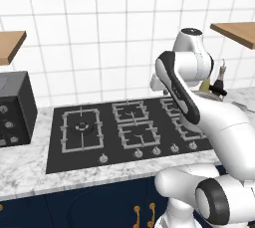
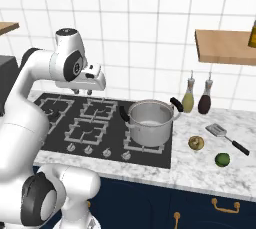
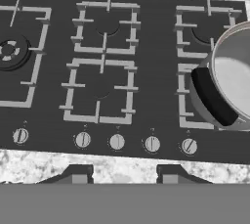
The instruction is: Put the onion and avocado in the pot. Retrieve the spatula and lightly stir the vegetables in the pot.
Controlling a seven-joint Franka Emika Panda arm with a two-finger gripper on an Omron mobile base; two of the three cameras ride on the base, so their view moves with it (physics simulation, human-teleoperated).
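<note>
Onion [image 2: 196, 143] and avocado [image 2: 222, 159] both lie on the marble counter [image 2: 200, 165] to the right of the stove [image 2: 100, 123], past the pot [image 2: 148, 123], which stands empty on the stove's front right burner — neither vegetable is in it yet. Gripper [image 3: 125, 174] hangs high over the middle burners, pointing down, with nothing between its fingertips, set well apart. Any pick calls for a reach rightward across the pot; the onion lies nearer than the avocado.
</note>
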